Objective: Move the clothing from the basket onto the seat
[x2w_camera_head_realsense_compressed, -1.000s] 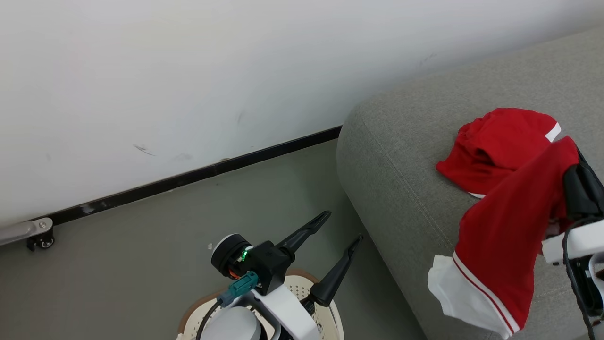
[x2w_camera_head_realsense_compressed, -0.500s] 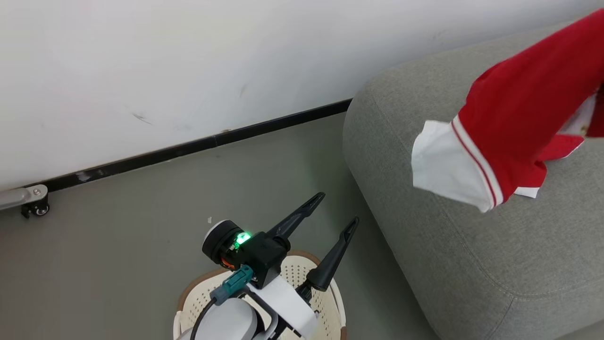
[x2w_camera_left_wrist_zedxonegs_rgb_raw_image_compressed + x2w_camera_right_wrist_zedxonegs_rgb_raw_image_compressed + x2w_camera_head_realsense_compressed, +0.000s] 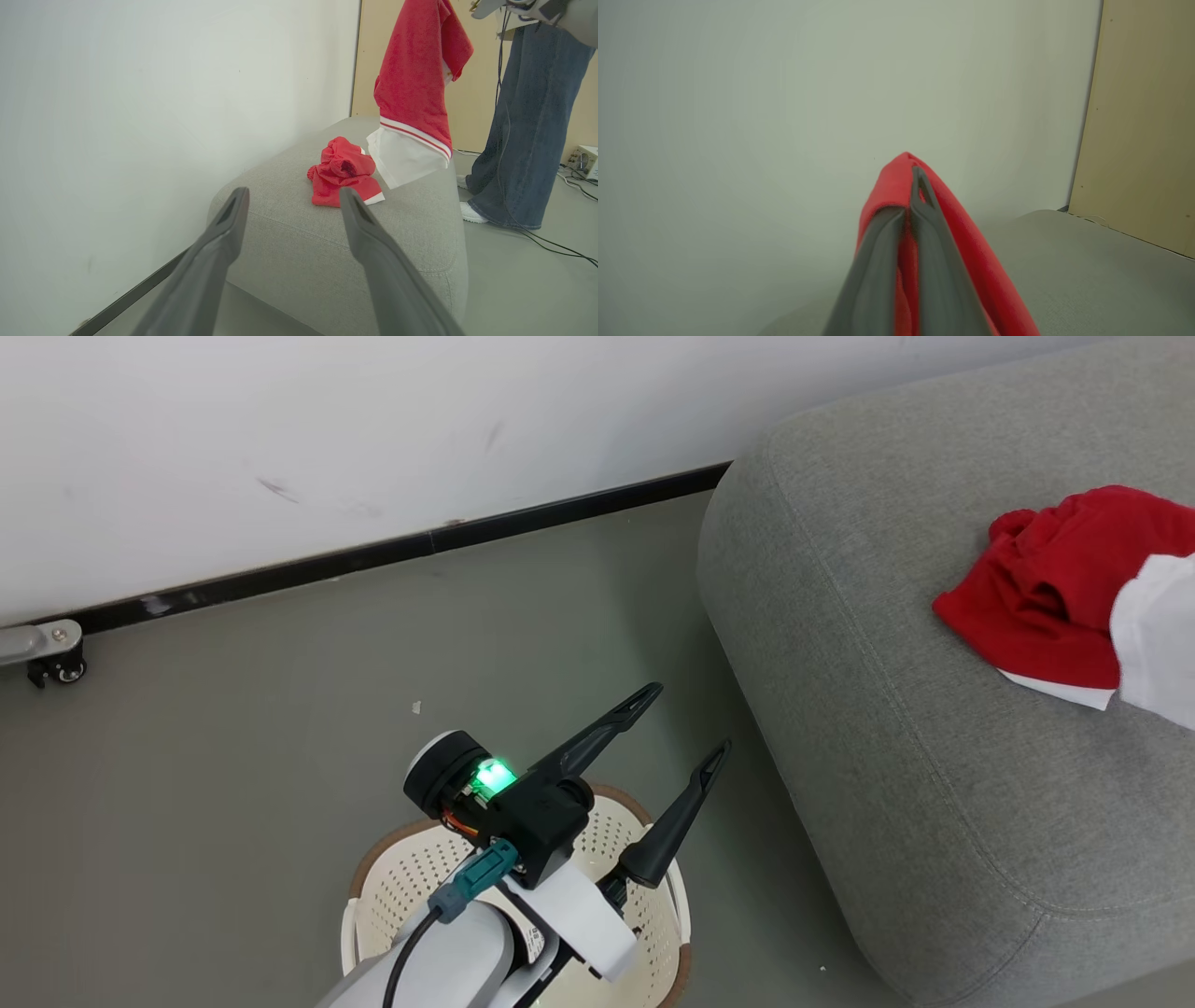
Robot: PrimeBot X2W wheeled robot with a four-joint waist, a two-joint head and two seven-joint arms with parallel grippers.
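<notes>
On the large light-grey fabric seat (image 3: 887,756), one crumpled bright red garment (image 3: 1046,588) is laid; a second red garment with a white striped panel (image 3: 413,88) is held hanging above it, pinched in the right gripper (image 3: 917,176). The left gripper (image 3: 688,719) is spread wide, empty, over the cream-white perforated plastic basket (image 3: 392,887).

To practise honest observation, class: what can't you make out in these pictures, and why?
- Head view: basket floor, covered by the left arm; empty or not is unclear.
- Head view: held red-and-white garment, cut by the right edge.
- Right wrist view: which part the right gripper pinches, too close.
- Left wrist view: person above the legs, cut by the top edge.
</notes>
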